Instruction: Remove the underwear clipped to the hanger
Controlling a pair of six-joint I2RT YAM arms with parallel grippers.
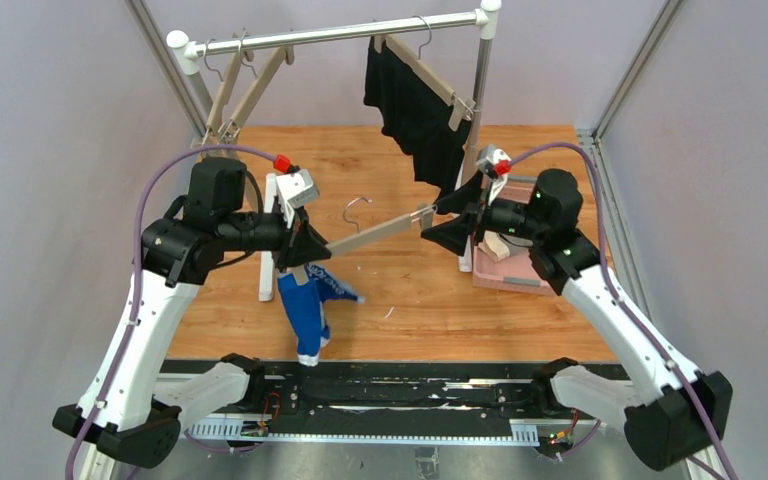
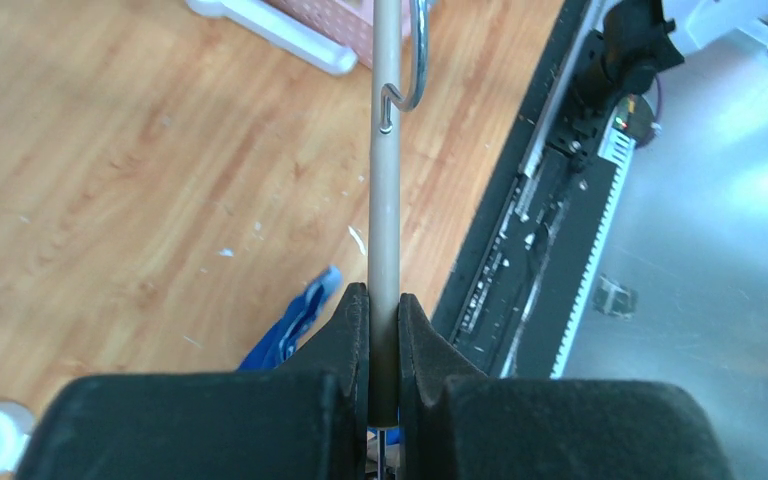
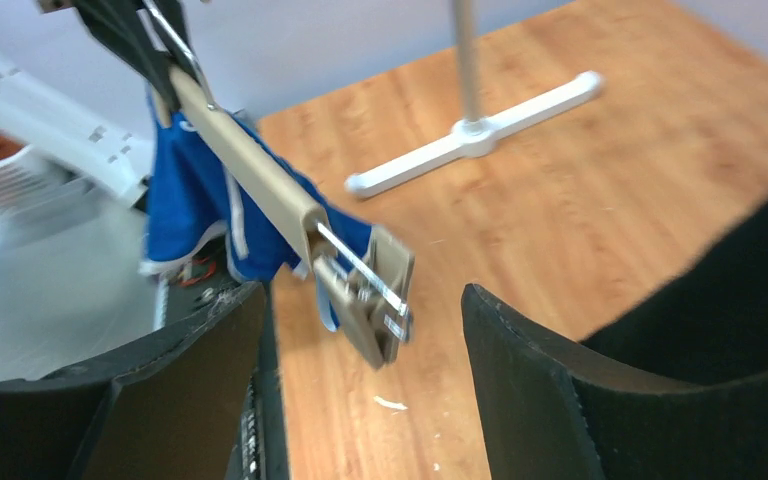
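My left gripper [image 1: 307, 246] [image 2: 383, 300] is shut on one end of a beige clip hanger [image 1: 375, 234] [image 2: 385, 190] and holds it above the table. The bright blue underwear [image 1: 306, 306] [image 2: 288, 328] [image 3: 195, 190] hangs from that end. My right gripper [image 1: 438, 222] [image 3: 360, 295] is open, its jaws on either side of the hanger's other clip [image 3: 368, 298], which holds nothing. The black underwear [image 1: 415, 112] hangs clipped to another hanger on the rail [image 1: 340, 34]. The light grey underwear is not in view.
Two bare hangers [image 1: 232, 90] hang at the rail's left end. The rack's white foot [image 1: 267, 262] [image 3: 470, 135] stands beside my left gripper. A pink basket [image 1: 505, 272] sits under my right arm. The table's front edge and a black rail [image 1: 390, 390] lie near the arm bases.
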